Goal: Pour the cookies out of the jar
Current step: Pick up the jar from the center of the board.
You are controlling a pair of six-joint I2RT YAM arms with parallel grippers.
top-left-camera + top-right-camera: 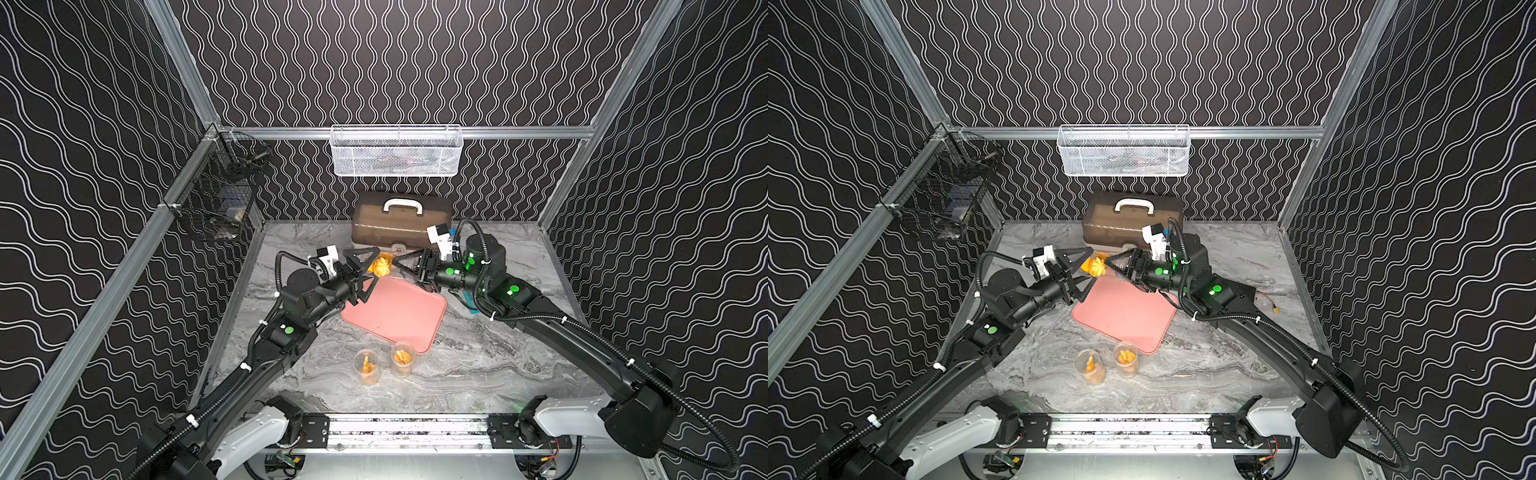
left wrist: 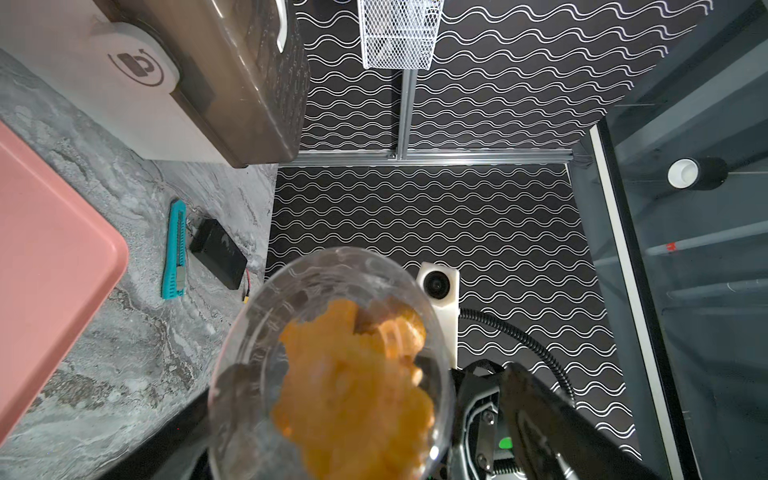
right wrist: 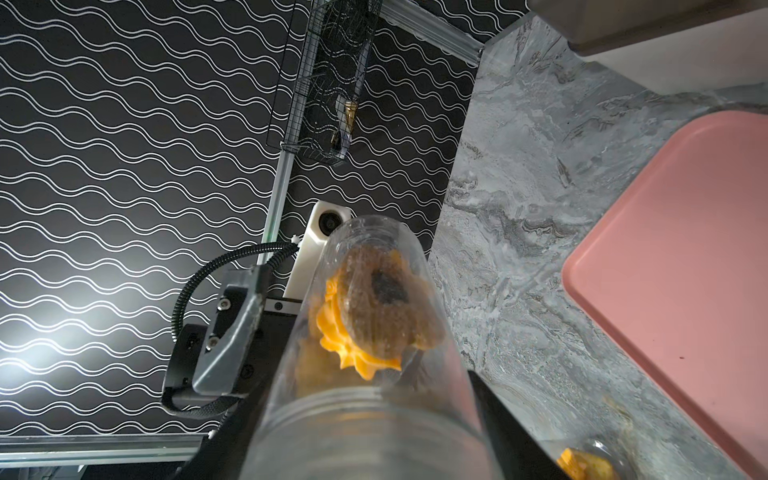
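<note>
The right gripper is clamping the right end of the clear jar. The jar is lying sideways, its long axis running left-right, above the pink tray's far edge, cookies inside. The left gripper is gaping wide around its left end; contact unclear.

Black left arm and right arm — green dots, ribbed cables, white zip ties — had white bases; left gripper and right gripper had triangular fingers.
</note>
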